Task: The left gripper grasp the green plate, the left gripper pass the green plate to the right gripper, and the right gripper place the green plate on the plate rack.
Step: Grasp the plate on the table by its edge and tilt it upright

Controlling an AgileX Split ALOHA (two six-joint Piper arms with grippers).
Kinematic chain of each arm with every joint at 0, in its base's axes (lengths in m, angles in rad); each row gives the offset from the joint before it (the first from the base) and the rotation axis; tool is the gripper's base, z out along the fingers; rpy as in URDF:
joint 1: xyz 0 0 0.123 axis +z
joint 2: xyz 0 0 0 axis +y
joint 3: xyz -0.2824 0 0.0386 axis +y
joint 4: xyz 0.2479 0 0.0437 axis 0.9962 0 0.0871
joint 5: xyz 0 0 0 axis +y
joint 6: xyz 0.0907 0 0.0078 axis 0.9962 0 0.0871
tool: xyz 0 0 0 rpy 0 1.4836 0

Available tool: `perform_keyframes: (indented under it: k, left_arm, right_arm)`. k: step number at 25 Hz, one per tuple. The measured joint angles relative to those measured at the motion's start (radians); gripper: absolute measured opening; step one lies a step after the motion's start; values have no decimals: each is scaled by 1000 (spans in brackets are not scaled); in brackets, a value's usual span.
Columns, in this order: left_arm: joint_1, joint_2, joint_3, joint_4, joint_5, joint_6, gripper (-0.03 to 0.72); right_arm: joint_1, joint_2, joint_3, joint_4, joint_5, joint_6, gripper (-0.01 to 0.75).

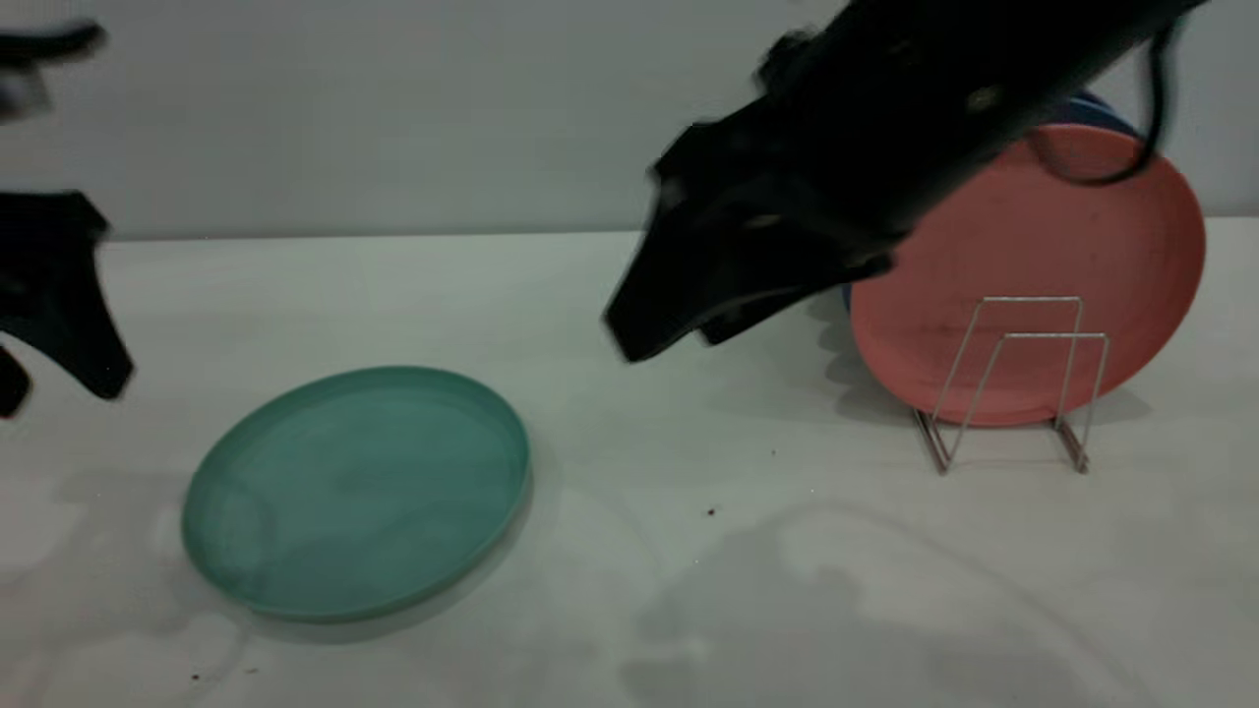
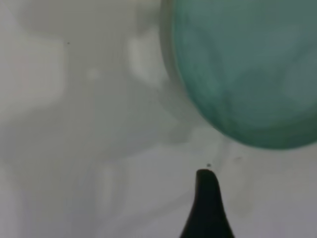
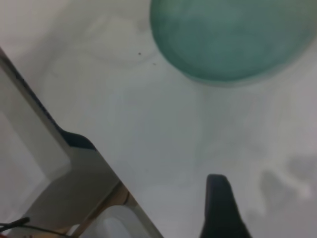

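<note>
The green plate (image 1: 356,492) lies flat on the white table, left of centre. My left gripper (image 1: 59,388) hangs at the far left edge, above the table and left of the plate, open and empty. The left wrist view shows one of its fingers (image 2: 207,203) short of the green plate (image 2: 247,69). My right gripper (image 1: 671,342) hangs over the table's middle, between the plate and the plate rack (image 1: 1013,383), pointing down-left, open and empty. The right wrist view shows one finger (image 3: 219,203) and the green plate (image 3: 228,39) farther off.
A salmon-pink plate (image 1: 1023,265) stands upright in the rack at the right, with a blue plate (image 1: 1107,110) just showing behind it. The rack's front loops hold nothing. The table's edge (image 3: 64,144) shows in the right wrist view.
</note>
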State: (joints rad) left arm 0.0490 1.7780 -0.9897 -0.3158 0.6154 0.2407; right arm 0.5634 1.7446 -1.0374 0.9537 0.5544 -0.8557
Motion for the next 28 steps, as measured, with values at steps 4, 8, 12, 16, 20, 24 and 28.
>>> perform_keyframes:
  k: [4,8,12,16,20,24,28]
  left_arm:
    - [19,172,-154,-3,46,10,591]
    - [62,324,-304,-3,123,22,591]
    - [87,428,-376,-3,134,27,591]
    - [87,500,-384,-105,136,89,591]
    - [87,541,-385,-202,133,183,591]
    - [87,557,-385,-232,117,201,591]
    - [86,570,-386,-249,98,203,573]
  right_arm:
    - [5,67,-35,7,13,-8,494]
    - [5,91,-36,7,15,-8,494]
    - [5,92,-37,13,13,-8,494]
    - [5,92,-37,16,8,-8,494]
    - [5,92,-37,20,6,-8,494]
    - [5,92,-39,21,6,-8,494]
    - [5,92,-39,22,6,-8,494]
